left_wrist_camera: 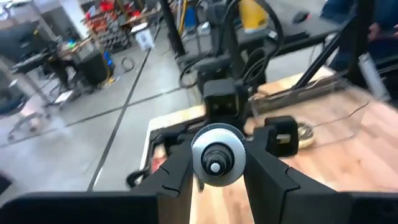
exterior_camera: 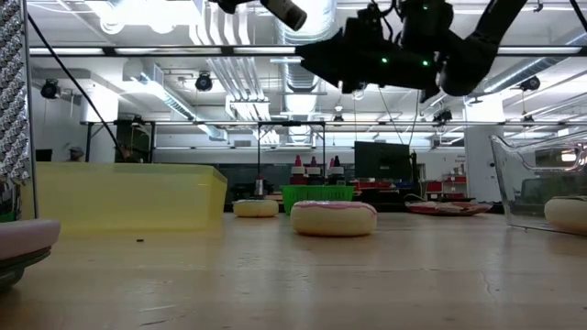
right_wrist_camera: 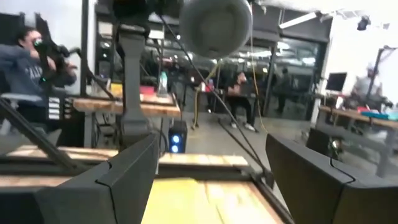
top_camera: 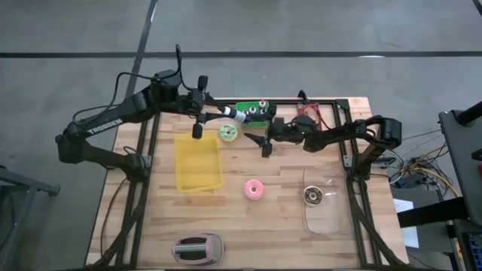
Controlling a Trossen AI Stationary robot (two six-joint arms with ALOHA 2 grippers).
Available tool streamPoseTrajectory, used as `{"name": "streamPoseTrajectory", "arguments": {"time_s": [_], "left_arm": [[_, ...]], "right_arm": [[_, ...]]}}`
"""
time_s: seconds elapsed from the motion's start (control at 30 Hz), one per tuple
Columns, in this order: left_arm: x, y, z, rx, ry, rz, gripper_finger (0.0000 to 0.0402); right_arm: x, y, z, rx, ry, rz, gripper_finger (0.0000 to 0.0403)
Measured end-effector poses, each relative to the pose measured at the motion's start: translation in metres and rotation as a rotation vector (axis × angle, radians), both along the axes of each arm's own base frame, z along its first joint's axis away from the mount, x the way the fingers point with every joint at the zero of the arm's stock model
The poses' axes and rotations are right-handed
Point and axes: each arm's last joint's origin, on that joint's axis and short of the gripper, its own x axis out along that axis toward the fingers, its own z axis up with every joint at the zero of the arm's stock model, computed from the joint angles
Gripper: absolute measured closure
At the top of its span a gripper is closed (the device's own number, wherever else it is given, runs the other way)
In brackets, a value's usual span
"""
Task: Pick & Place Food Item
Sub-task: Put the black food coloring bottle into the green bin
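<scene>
A small white and black bottle (left_wrist_camera: pixel 215 155) is held high in the left claw (left_wrist_camera: pixel 215 177), the right claw (right_wrist_camera: pixel 208 168) is wide open and empty, and the yellow plastic bin (top_camera: pixel 198 162) is not yet filled.

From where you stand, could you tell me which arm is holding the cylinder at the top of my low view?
Observer: The left gripper holds it. Its wrist view shows both fingers clamped on the white cylinder.
Operator: Thank you. Is the right gripper carrying anything?
Observer: No. The right gripper is open, with nothing between its fingers.
Operator: And is there anything in the yellow bin?
Observer: From above, nothing shows inside the yellow bin.
</scene>
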Motion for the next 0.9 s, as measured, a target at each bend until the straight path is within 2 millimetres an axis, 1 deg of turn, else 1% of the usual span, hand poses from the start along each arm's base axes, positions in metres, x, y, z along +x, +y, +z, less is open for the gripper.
{"name": "streamPoseTrajectory", "arguments": {"time_s": [0.07,0.17,0.33,0.47,0.57,0.67,0.8,0.9], "left_arm": [[0.001,0.001,0.003,0.006,0.039,0.037,0.0295],[0.009,0.007,0.002,-0.002,0.107,0.08,0.0295],[0.038,0.023,-0.003,-0.008,0.238,0.181,0.0295],[0.068,0.04,-0.01,-0.009,0.355,0.281,0.0295],[0.087,0.053,-0.014,0.016,0.445,0.39,0.0295],[0.103,0.067,-0.019,-0.003,0.509,0.435,0.0295],[0.118,0.088,-0.023,-0.034,0.57,0.52,0.0295],[0.125,0.104,-0.026,-0.072,0.603,0.574,0.0295]], "right_arm": [[-0.009,0.001,-0.005,0.006,0.027,-0.011,0.0115],[-0.024,0.005,-0.015,0.012,0.062,-0.036,0.0118],[-0.049,0.012,-0.022,0.032,0.083,-0.055,0.0127],[-0.067,0.019,-0.028,0.046,0.096,-0.071,0.0134],[-0.082,0.025,-0.03,0.049,0.098,-0.085,0.0139],[-0.098,0.031,-0.03,0.049,0.085,-0.075,0.0144],[-0.115,0.039,-0.029,0.051,0.051,-0.061,0.0151],[-0.125,0.045,-0.029,0.049,0.029,-0.044,0.0155]]}}
